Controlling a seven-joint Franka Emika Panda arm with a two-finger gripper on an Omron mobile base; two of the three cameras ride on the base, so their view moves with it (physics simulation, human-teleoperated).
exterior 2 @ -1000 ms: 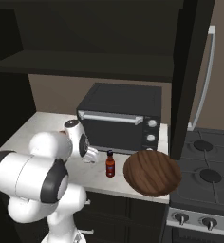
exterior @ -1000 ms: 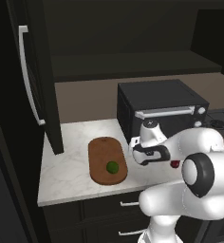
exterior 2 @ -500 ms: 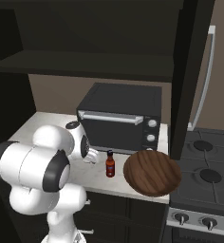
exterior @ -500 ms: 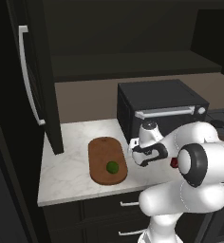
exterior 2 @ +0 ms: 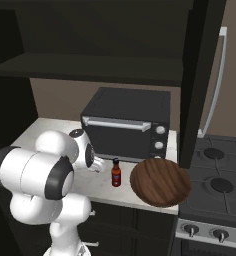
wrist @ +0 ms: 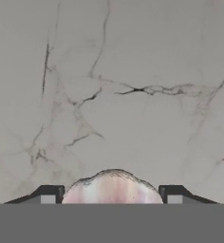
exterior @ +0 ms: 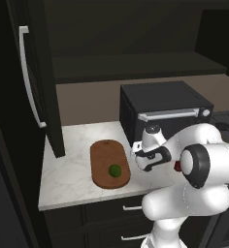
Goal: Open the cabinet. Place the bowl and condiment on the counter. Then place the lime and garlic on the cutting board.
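The two-finger gripper (wrist: 112, 199) held the small pale pinkish garlic bulb (wrist: 112, 187) by its sides; probably light, firm, slightly slippery.

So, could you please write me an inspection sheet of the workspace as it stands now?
Surface: marbled counter, bare stone under the hand.
Cabinet: door swung open; shelves inside look dark, nothing seen on them.
Board: cutting board flat on the counter, left of the arm.
Lime: lime resting on the board.
Garlic: garlic sits between the finger tips, above the counter, not yet on the board.
Condiment: bottle upright on the counter.
Bowl: bowl at the counter's edge by the stove.
Clutter: black toaster oven at the back.
Gripper: gripper shut on the garlic.
Cables: nothing seen.
Surroundings: stove to the right.
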